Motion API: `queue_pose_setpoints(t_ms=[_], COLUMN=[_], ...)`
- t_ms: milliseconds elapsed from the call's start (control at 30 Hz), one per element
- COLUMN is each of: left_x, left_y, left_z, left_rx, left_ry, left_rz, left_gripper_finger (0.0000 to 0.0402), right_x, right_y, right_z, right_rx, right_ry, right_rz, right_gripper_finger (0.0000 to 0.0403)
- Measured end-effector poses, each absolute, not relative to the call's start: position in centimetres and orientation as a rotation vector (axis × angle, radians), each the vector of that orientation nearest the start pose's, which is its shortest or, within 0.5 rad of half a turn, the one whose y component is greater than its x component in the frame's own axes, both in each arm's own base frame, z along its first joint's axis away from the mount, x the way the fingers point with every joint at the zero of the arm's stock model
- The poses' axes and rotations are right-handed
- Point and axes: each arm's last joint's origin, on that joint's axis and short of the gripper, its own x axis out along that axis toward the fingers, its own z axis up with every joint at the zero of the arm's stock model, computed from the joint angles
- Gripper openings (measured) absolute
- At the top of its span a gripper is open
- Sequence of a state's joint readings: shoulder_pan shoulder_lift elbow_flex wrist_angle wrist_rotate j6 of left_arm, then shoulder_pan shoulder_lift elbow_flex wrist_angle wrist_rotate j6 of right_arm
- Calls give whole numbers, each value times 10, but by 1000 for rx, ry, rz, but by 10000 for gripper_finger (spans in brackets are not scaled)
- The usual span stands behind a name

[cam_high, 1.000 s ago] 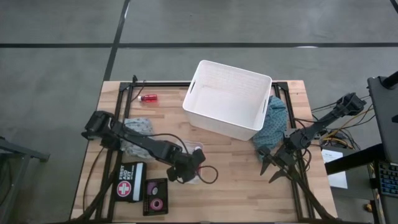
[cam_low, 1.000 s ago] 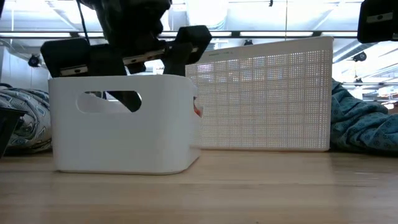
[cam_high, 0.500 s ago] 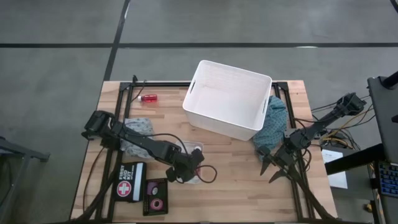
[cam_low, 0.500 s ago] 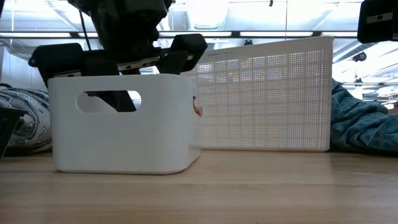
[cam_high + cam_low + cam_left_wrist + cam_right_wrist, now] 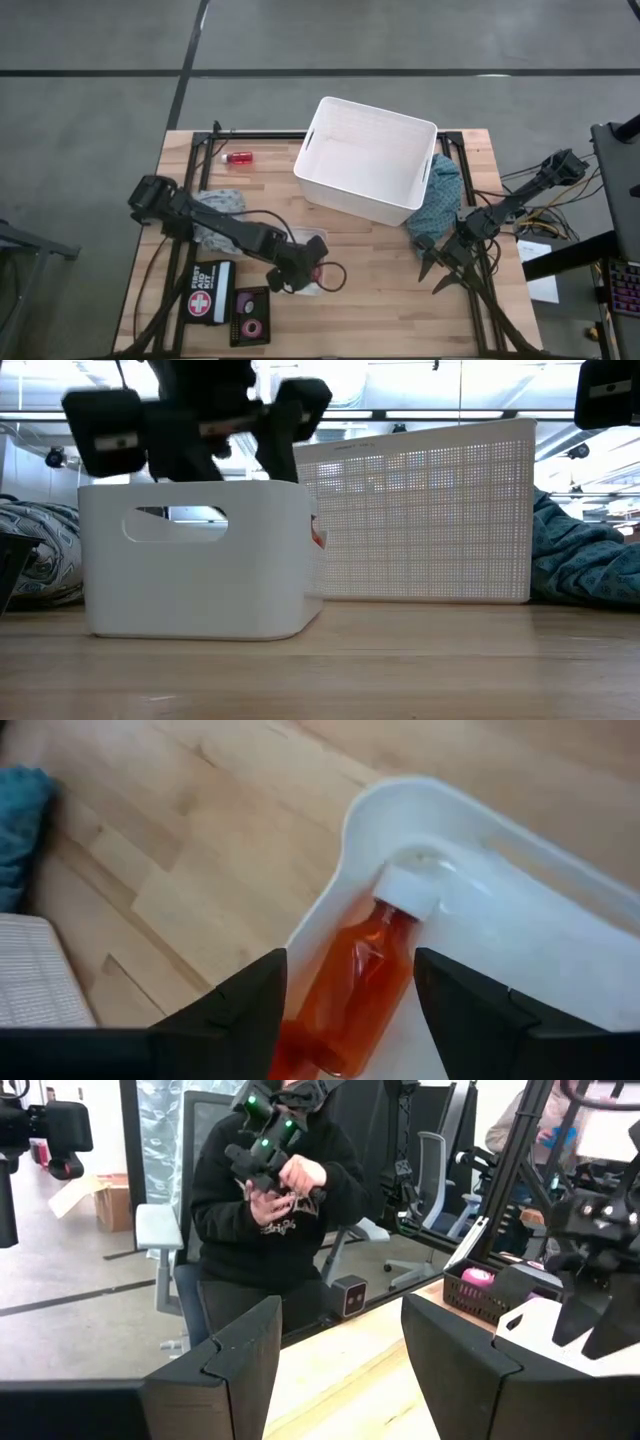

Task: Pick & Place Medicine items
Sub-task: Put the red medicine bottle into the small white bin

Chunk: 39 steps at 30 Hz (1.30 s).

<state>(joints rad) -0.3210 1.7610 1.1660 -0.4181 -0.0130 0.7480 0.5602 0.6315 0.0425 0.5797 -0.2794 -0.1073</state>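
A red bottle [image 5: 355, 980] with a white cap lies inside the small white bin [image 5: 312, 250]; its cap sits at the bin's corner wall. My left gripper [image 5: 345, 960] hovers over the bin [image 5: 190, 560], slanting down, fingers apart above the bottle's body. Another red bottle [image 5: 238, 157] lies on the table at the far left. Pink and dark tape rolls [image 5: 250, 315] sit in a dark tray near the front edge. My right gripper [image 5: 438, 272] waits open at the table's right, holding nothing. My left gripper's fingers [image 5: 250, 1010] are above the bottle, clear of it. The bottle lies on the bin's floor.
The big white basket [image 5: 368, 160] stands at the far middle, with a blue cloth [image 5: 442, 195] beside it on the right. A patterned cloth [image 5: 215, 215] and a first-aid pouch [image 5: 208, 297] lie on the left. A person sits beyond the table [image 5: 265, 1210].
My left gripper has risen out of the small white bin: in the low view it no longer shows through the bin's handle slot. The bin has stayed in place.
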Motion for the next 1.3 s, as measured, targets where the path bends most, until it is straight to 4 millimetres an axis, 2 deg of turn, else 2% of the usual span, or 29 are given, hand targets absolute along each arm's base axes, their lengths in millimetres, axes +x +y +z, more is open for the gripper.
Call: queue_pose_setpoints(t_ms=[100, 200, 333, 500, 600, 833, 1100, 1300], left_x=[337, 332, 324, 309, 302, 297, 291, 278], left_y=[-110, -105, -97, -77, -60, -35, -32, -30], left_z=[202, 222, 259, 320, 338, 337, 341, 344], left_rx=[808, 732, 634, 545, 440, 256, 225, 229], left_ry=[847, 822, 767, 599, 556, 593, 607, 638], left_rz=[-624, -565, -491, -321, -215, -87, 15, 47], left_gripper_finger=[224, 224, 224, 224, 223, 224, 223, 223], right_x=[114, 114, 114, 114, 114, 114, 114, 114], right_y=[81, 81, 81, 81, 81, 81, 81, 81], right_z=[172, 172, 172, 172, 172, 172, 172, 172], right_rx=[-100, -100, -101, -100, -102, -101, -101, -102], right_ry=[-35, -35, -36, -36, -36, -34, -34, -34], right_rz=[839, 839, 840, 839, 839, 839, 839, 839], right_gripper_finger=[206, 206, 206, 206, 206, 206, 206, 206])
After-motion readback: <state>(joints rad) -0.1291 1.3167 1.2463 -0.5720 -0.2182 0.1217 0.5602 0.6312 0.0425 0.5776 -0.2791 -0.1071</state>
